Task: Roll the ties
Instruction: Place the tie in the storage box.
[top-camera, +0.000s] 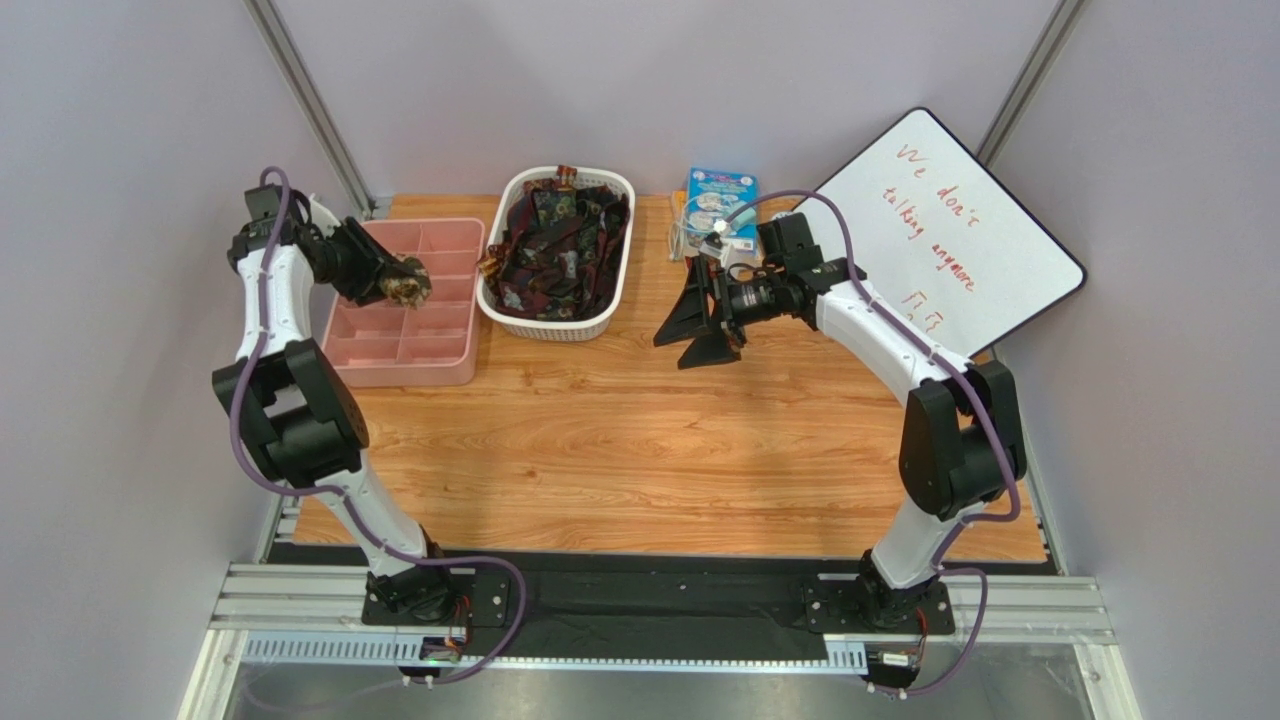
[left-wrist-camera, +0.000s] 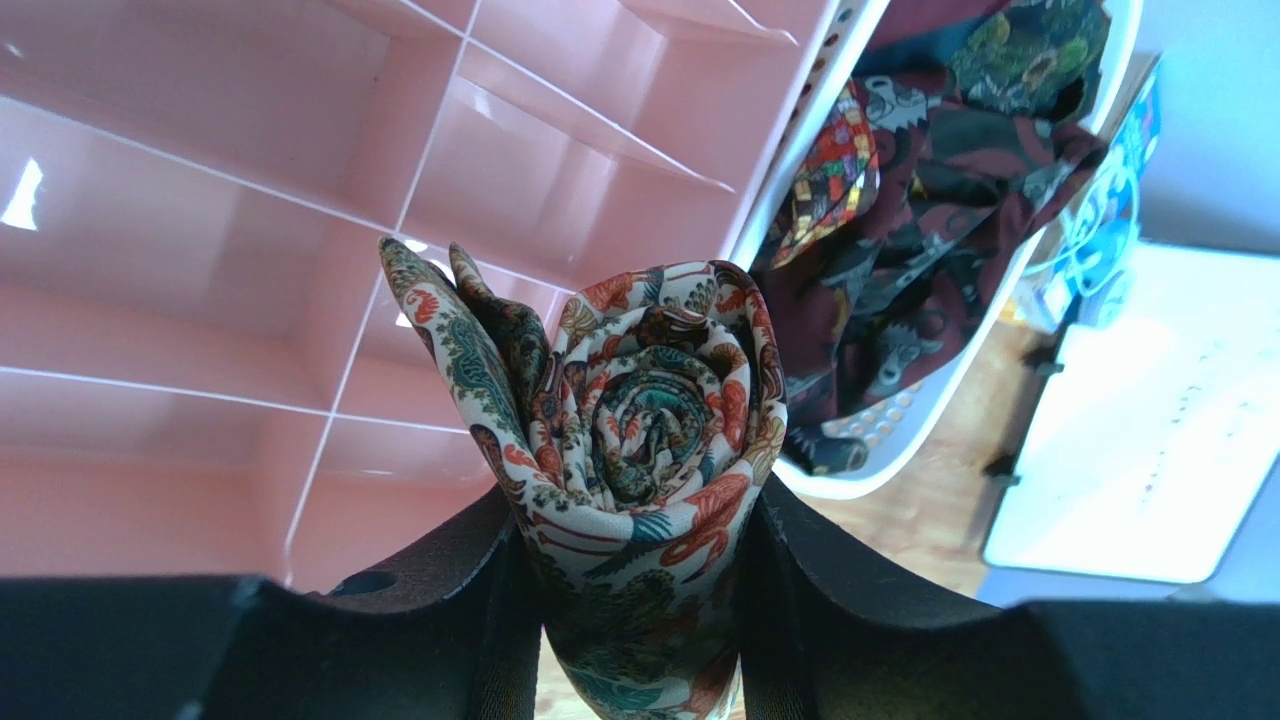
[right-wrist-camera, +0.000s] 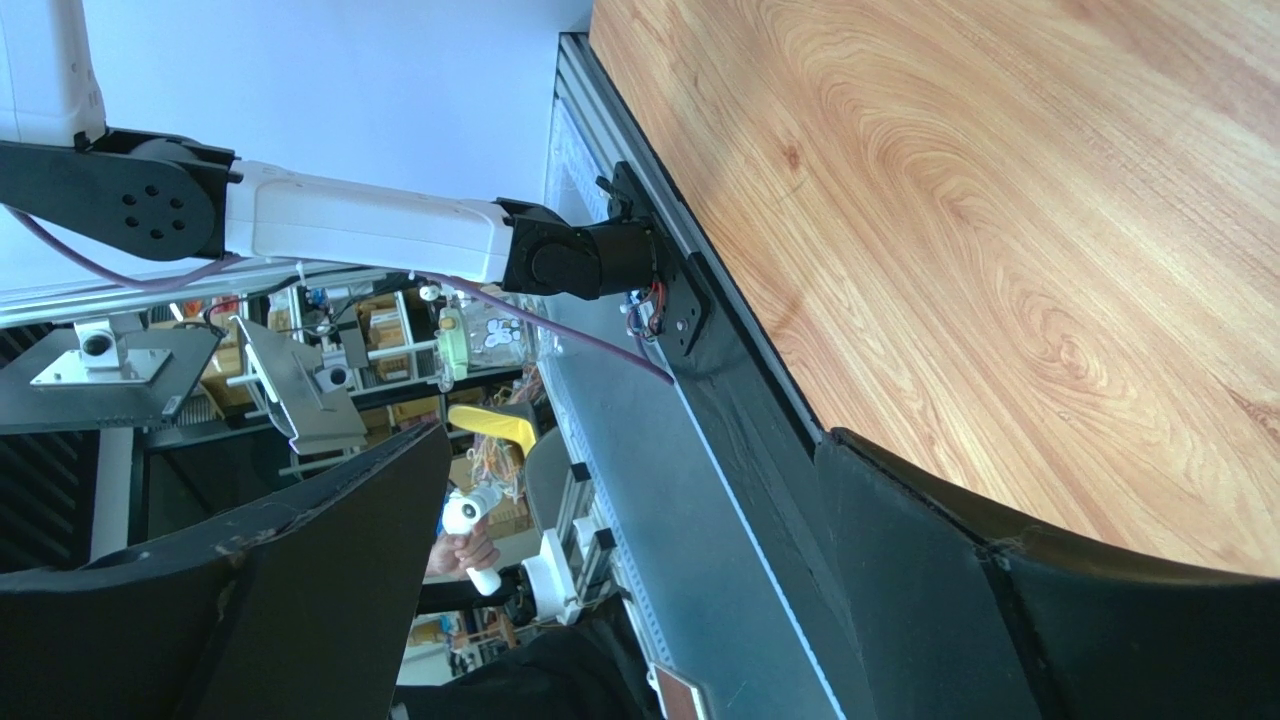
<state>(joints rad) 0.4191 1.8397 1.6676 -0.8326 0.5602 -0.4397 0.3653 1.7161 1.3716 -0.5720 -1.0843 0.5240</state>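
Observation:
A rolled tie (left-wrist-camera: 646, 420) with a cream, green and orange paisley print sits end-on between the black fingers (left-wrist-camera: 451, 585) of my left gripper (left-wrist-camera: 631, 510), which is shut on it. In the top view this gripper (top-camera: 403, 281) hangs over the left and middle of the pink compartment tray (top-camera: 406, 348), the roll just above its cells. More dark red and black ties (top-camera: 553, 248) lie heaped in the white basket (top-camera: 496, 308). My right gripper (top-camera: 694, 323) hovers over the table right of the basket, open and holding nothing (right-wrist-camera: 631, 443).
The pink tray's cells (left-wrist-camera: 181, 300) fill the left wrist view, with the basket of ties (left-wrist-camera: 917, 270) to the right. A blue box (top-camera: 718, 195) and a tilted whiteboard (top-camera: 947, 225) stand at the back right. Purple walls close in both sides.

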